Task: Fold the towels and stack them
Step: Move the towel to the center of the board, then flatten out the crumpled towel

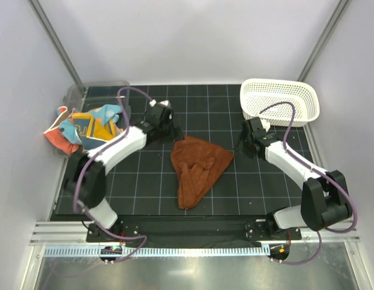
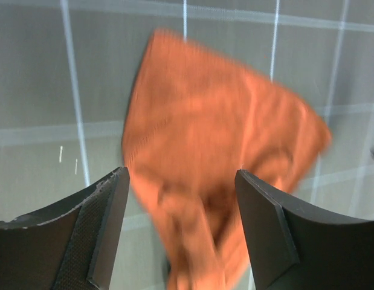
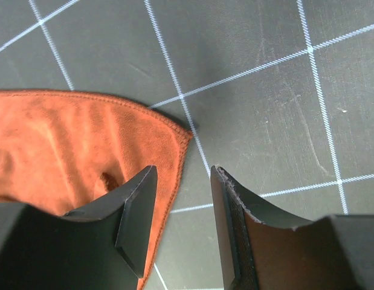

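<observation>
A rust-brown towel (image 1: 197, 168) lies crumpled in a rough triangle on the middle of the black grid mat. My left gripper (image 1: 166, 128) hovers open just above its upper left corner; the towel (image 2: 217, 175) shows blurred below the spread jaws in the left wrist view. My right gripper (image 1: 246, 144) is open and empty just right of the towel's right corner (image 3: 84, 151), above bare mat. Several printed towels (image 1: 84, 125), blue, yellow, coral and dotted, lie heaped at the left edge in a clear bin.
A clear plastic bin (image 1: 96, 90) stands at the back left. A white lattice basket (image 1: 280, 101) stands at the back right, behind my right arm. The black grid mat (image 1: 138, 193) covers the table. White walls close in both sides.
</observation>
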Tool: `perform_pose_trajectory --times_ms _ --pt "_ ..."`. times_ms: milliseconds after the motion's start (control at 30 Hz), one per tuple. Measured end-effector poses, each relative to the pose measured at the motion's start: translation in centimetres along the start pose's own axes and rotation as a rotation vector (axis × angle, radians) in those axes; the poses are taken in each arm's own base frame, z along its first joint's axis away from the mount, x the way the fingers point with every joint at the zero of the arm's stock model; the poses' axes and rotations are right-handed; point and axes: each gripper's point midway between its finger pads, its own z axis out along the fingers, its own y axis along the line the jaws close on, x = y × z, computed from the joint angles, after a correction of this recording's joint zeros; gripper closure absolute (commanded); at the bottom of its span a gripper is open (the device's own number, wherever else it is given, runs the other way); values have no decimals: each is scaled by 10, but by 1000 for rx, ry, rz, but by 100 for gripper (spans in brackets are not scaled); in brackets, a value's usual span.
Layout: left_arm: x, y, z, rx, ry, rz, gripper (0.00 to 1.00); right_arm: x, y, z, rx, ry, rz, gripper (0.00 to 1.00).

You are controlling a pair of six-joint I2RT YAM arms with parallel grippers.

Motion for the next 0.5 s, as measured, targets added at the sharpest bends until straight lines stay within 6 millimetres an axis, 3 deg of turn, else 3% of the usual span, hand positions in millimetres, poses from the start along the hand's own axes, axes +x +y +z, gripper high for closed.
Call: perform_pose_trajectory --times_ms 133,267,500 --pt "-23 -1 48 -48 19 54 31 3 2 10 -7 18 24 55" --pt "-33 11 81 -85 43 90 33 8 7 18 -40 17 59 59" --pt "-35 41 103 -95 97 111 37 21 -1 29 -24 27 104 60"
